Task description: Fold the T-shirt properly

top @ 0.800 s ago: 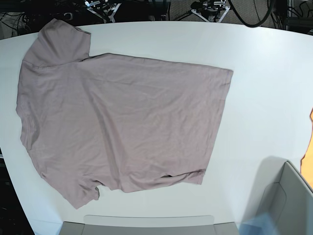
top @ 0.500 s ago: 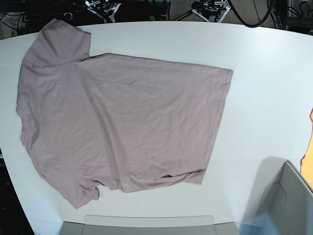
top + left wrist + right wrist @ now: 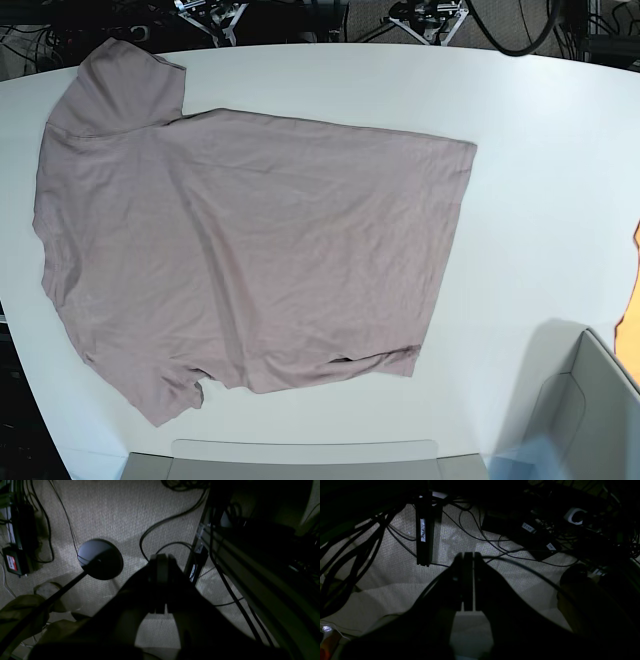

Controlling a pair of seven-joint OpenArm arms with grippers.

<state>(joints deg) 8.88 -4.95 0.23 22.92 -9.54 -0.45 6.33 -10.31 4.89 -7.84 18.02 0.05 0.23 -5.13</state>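
The mauve T-shirt lies spread flat on the white table, collar end to the left, hem to the right, one sleeve at the far left top and one at the near left. My left gripper is shut and empty, hanging over the carpeted floor below table height. My right gripper is also shut and empty over the floor. Both grippers show at the far edge of the base view.
A grey bin stands at the near right corner, and a grey tray edge runs along the near side. Below the table are cables, a black round stand base, frame rails and power strips.
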